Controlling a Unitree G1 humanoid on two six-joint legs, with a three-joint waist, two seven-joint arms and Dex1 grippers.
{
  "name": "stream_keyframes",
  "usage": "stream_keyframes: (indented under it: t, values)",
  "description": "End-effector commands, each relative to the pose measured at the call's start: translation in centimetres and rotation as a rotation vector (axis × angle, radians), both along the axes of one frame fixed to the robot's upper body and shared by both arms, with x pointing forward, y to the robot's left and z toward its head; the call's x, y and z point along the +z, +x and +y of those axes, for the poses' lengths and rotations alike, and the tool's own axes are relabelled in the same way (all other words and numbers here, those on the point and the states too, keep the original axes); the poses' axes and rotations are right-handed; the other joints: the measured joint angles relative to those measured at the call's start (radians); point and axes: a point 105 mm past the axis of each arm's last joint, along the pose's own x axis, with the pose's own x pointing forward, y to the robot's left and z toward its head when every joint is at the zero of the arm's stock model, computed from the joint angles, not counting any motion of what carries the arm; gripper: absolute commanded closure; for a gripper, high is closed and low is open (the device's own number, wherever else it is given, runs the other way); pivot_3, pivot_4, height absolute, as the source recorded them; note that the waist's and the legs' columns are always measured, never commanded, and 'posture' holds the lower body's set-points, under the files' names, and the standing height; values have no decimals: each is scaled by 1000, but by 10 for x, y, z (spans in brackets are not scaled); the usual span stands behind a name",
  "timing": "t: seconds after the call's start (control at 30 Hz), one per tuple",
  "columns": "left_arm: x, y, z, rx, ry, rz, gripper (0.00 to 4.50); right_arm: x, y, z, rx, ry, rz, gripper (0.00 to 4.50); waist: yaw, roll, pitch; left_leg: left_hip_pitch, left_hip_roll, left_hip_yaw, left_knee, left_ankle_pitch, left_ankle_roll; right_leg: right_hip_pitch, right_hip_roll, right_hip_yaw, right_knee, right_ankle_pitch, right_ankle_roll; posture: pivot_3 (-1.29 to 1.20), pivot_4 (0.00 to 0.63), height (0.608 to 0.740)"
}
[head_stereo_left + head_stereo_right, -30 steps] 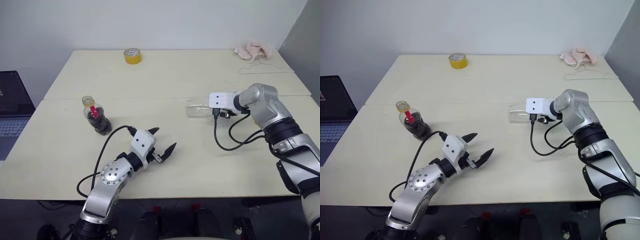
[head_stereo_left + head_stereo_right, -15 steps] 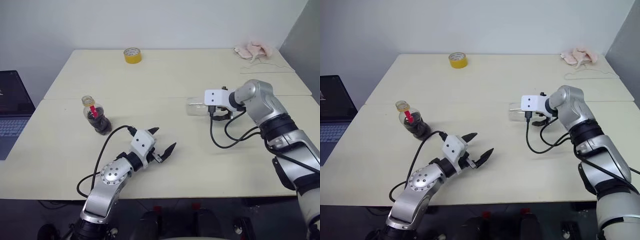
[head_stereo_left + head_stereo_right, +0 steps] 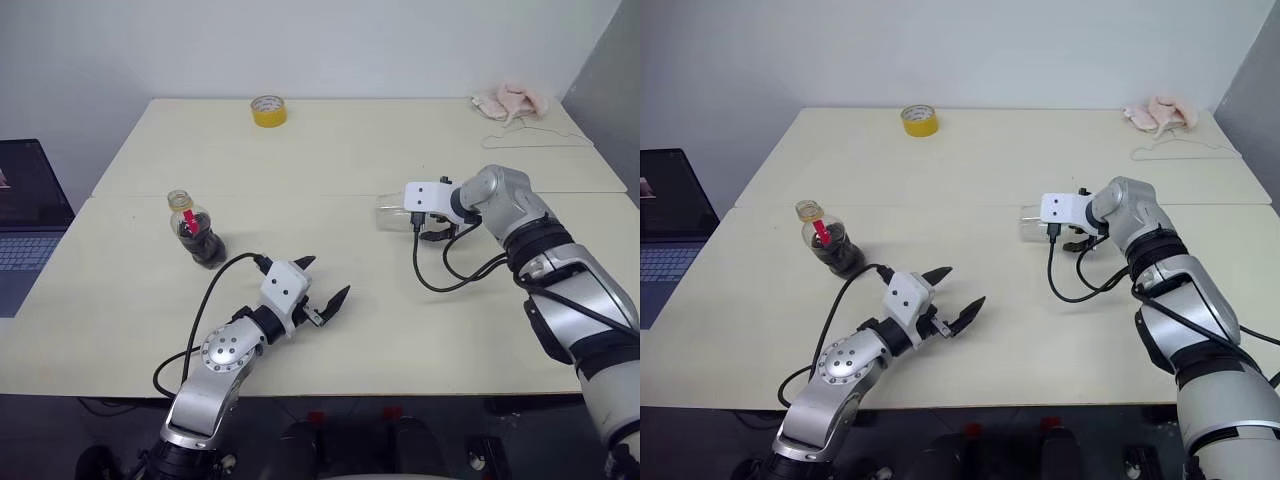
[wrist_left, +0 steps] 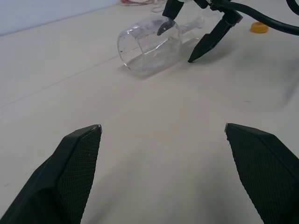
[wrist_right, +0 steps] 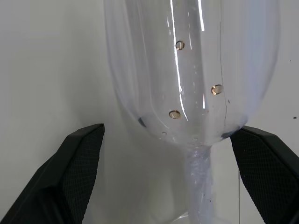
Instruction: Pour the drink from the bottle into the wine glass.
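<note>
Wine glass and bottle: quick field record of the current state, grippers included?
wine glass: clear stemmed wine glass lying on its side on the table
bottle: small clear plastic bottle upright, cap off, dark drink in it
cap: orange cap on the table, apart from the bottle
right gripper: open, fingers astride the glass near the stem
left gripper: open, empty, hovering over the table
pour: not begun

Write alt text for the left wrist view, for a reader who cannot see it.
A clear wine glass lies on its side on the pale table, its open rim toward the camera, with the right gripper open, one black finger on either side of it near where bowl meets stem. In the foreground the left gripper's own two black fingers stand wide apart, holding nothing.
</note>
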Motion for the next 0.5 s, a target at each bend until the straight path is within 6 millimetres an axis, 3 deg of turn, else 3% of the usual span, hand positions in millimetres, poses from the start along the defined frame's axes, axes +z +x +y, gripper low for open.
stream_keyframes:
  t: [0.03,0.3,0.5]
  values:
    - [10,0,1,4,-2,-49,0,7,3,-11,-26,-42,-22,31,0,0,0,0,0,0,0,0,0,0,0,0,0,0,0,0,150,740]
    - [11,1,0,-3,3,-48,0,10,0,-8,18,-55,-13,31,0,0,0,0,0,0,0,0,0,0,0,0,0,0,0,0,150,740]
    - [12,2,-1,-8,2,-49,0,9,3,-33,-77,-101,-23,31,2,0,0,0,0,0,0,0,0,0,0,0,0,0,0,0,150,740]
